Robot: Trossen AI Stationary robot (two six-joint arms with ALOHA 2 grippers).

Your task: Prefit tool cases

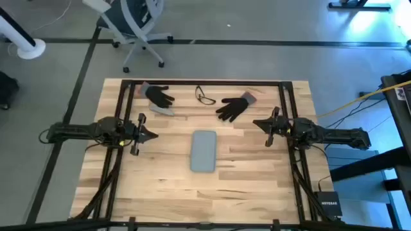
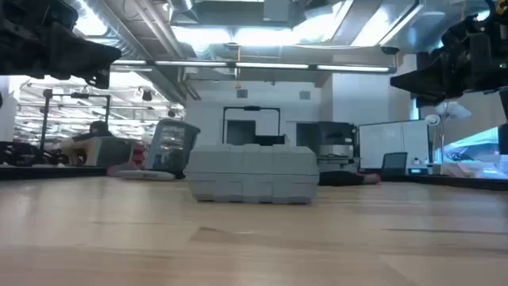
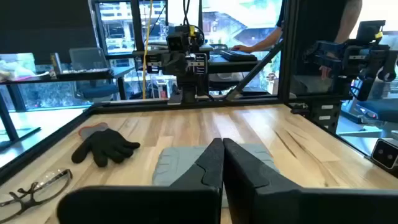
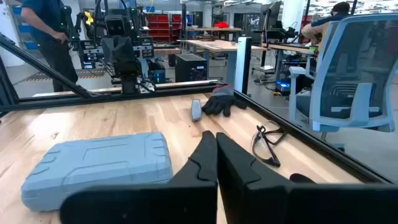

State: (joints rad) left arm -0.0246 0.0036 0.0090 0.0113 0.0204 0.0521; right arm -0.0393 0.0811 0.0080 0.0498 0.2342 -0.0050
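Lying closed between both arms, the tool case (image 1: 204, 151) is flanked by the shut left gripper (image 1: 154, 135) and shut right gripper (image 1: 255, 122), long axis crosswise to them, neither clearly nearer.

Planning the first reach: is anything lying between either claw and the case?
Nothing visible. The case lies alone mid-table, bare wood between it and the left claw and right claw. Gloves and glasses sit beyond, at the far edge.

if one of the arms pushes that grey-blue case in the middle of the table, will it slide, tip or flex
The tool case lies flat and closed on the bare wood table, so it would probably slide, not tip. Its moulded shell looks rigid; it likely won't flex. Rounded corners suggest an off-centre push may turn it.
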